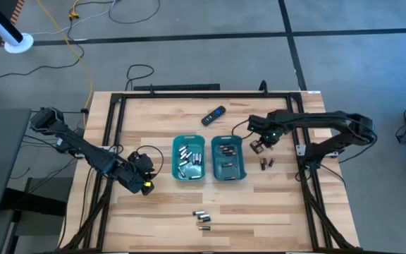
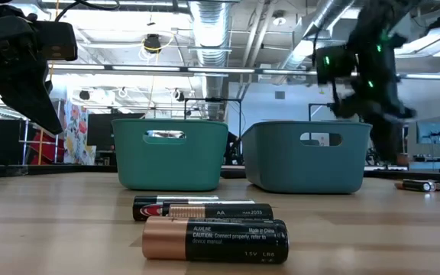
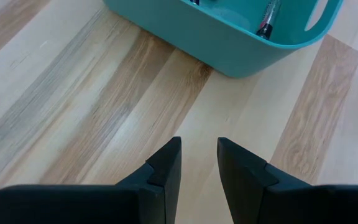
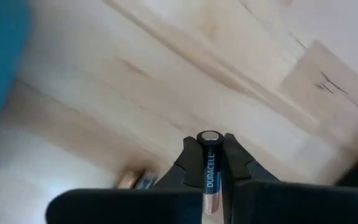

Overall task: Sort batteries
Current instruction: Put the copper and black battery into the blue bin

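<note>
Two teal trays stand mid-table: the left tray (image 1: 189, 137) holds silvery batteries (image 1: 189, 159), the right tray (image 1: 244, 168) dark ones (image 1: 225, 149). Loose batteries lie near the front edge (image 1: 201, 217) and right of the right tray (image 1: 266, 164). My right gripper (image 1: 258, 147) hovers just right of the right tray, shut on a dark battery with a coppery end (image 4: 210, 167). My left gripper (image 3: 199, 163) stands open over bare wood, left of the left tray (image 3: 229, 37), with nothing between its fingers. My right gripper pinches the dark battery by its sides (image 4: 209, 155) between the two fingers. The fingers point down from above, and the battery lies across them, its silvery end (image 4: 210, 137) facing the wrist camera. The battery is lifted clear of the wood.
A black remote (image 1: 213, 115) lies behind the trays. Another battery (image 4: 135, 180) lies on the wood below my right gripper. In the low view, a few batteries (image 2: 212, 241) lie close to the near edge and one (image 2: 418, 185) right of the trays. A black frame edges the table.
</note>
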You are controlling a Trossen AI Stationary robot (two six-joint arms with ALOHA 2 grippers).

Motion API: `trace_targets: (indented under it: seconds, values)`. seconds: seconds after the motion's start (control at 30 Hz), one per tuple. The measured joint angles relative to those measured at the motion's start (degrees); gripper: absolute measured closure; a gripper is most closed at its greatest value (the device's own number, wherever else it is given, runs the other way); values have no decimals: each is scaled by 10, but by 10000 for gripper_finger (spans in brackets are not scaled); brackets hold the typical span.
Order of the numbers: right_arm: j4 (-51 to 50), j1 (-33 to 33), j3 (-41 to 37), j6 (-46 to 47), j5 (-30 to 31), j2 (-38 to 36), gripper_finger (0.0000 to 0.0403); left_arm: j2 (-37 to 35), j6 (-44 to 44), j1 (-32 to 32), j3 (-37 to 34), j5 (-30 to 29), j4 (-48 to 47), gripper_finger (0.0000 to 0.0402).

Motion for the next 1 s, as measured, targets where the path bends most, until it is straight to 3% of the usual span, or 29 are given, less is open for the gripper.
trace_targets:
  seconds: [0.27,0.57,1.0]
  values:
    - [-52,56,146,33,43,-30,387,0,0,0,0,0,0,302]
    - [-29,119,311,13,69,67,388,0,0,0,0,0,0,302]
    - [13,194,338,-3,18,241,388,0,-18,0,0,1,1,302]
